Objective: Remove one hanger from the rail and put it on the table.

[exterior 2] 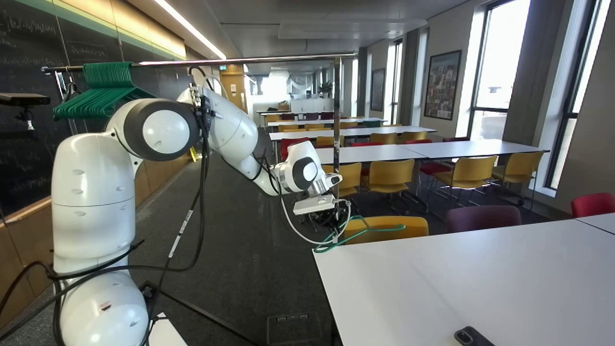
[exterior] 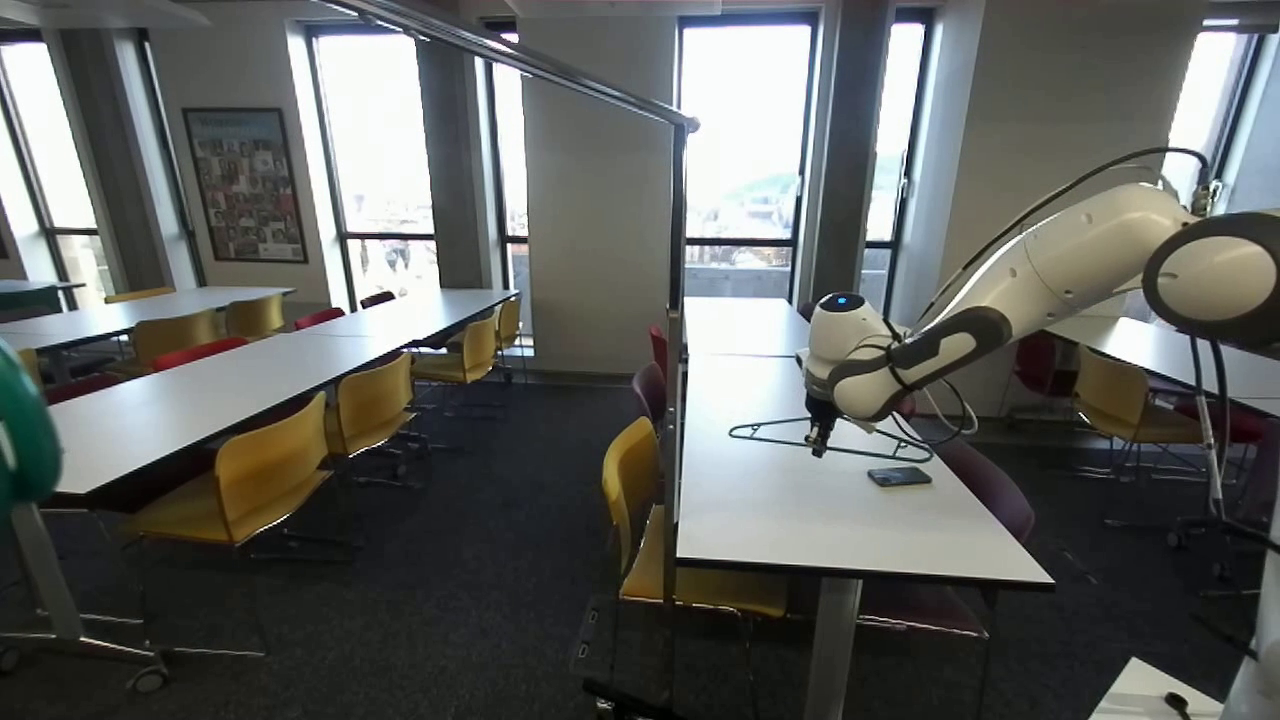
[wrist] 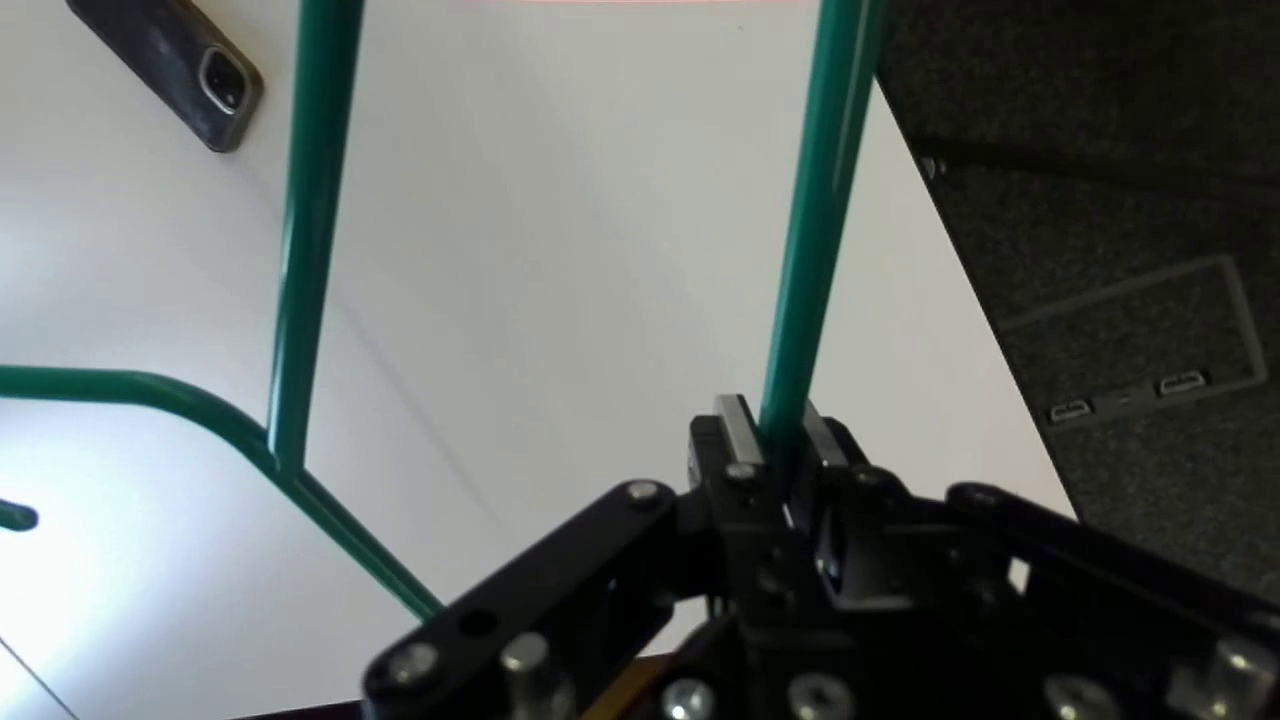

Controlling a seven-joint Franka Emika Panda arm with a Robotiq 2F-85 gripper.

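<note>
Upper left in an exterior view, a bunch of green hangers (exterior 2: pixel 106 91) hangs from the rail (exterior 2: pixel 288 59); at centre, the grip is obscured. The wrist view settles it! Right of centre, the gripper (wrist: pixel 785 430) is clamped on one bar of the hanger (wrist: pixel 815 220). Right of centre in an exterior view, that hanger stretches over the table (exterior: pixel 780 520), resting or raised, no telling, near the phone (exterior: pixel 900 476).
</note>
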